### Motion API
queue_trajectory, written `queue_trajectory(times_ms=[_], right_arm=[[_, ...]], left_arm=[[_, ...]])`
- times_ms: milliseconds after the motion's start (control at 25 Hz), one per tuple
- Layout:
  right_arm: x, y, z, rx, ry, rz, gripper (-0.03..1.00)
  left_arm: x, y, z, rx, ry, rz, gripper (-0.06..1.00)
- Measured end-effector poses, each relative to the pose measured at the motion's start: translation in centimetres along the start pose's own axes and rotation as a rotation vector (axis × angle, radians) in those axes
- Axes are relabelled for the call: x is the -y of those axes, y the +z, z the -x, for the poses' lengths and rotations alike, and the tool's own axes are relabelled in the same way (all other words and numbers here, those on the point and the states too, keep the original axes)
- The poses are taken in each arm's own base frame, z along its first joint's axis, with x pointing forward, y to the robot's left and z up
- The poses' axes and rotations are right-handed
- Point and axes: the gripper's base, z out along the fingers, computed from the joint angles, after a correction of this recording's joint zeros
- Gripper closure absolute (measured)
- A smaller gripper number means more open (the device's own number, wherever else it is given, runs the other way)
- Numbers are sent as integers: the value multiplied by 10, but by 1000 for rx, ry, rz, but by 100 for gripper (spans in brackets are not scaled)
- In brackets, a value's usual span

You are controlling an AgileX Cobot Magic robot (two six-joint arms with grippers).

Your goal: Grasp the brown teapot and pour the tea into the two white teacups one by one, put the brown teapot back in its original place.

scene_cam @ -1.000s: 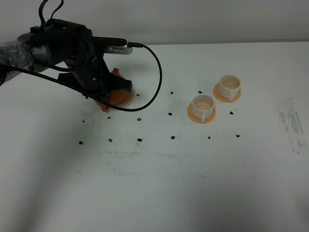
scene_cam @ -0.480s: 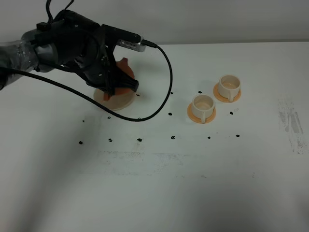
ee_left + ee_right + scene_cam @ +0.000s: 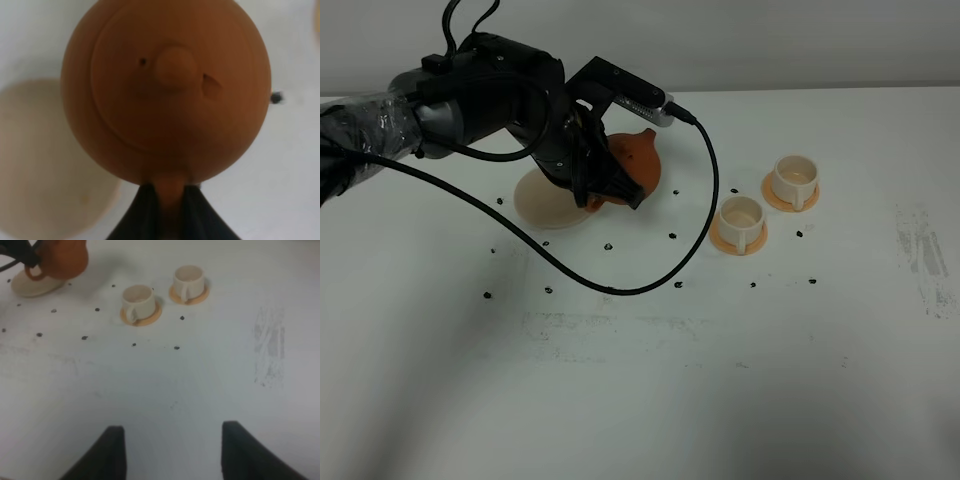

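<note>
The brown teapot [image 3: 638, 158] hangs in the air, to the right of the cream saucer [image 3: 542, 205] that is its original place. My left gripper [image 3: 610, 190] is shut on its loop handle; the left wrist view looks straight down on the teapot's lid [image 3: 167, 85], with the fingertips [image 3: 145, 212] pinching the handle. The two white teacups [image 3: 740, 215] [image 3: 795, 178] stand on orange saucers to the right, apart from the teapot. No tea shows in them. My right gripper [image 3: 172, 450] stands open over bare table, well short of the nearer cup [image 3: 137, 300] and the farther one [image 3: 189, 279].
A black cable [image 3: 620, 285] loops from the left arm down to the table in front of the cream saucer. Small black marks [image 3: 675, 237] dot the white table [image 3: 720, 380]. A grey scuffed patch [image 3: 925, 255] lies at the right.
The left arm has lifted the teapot off the cream saucer and carried it right, toward the cups. The saucer now lies bare. The cups have not moved.
</note>
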Motion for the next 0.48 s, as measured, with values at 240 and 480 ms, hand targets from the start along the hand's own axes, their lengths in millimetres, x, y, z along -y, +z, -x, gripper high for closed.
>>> queue_trajectory(times_ms=[240,480], right_arm=[[0,0,0,0,0,0,52],[0,0,0,0,-1,-1,52]], left_arm=[[0,-22,25,97,63,-24,82],[-4,-45,48,137,169,-12,82]])
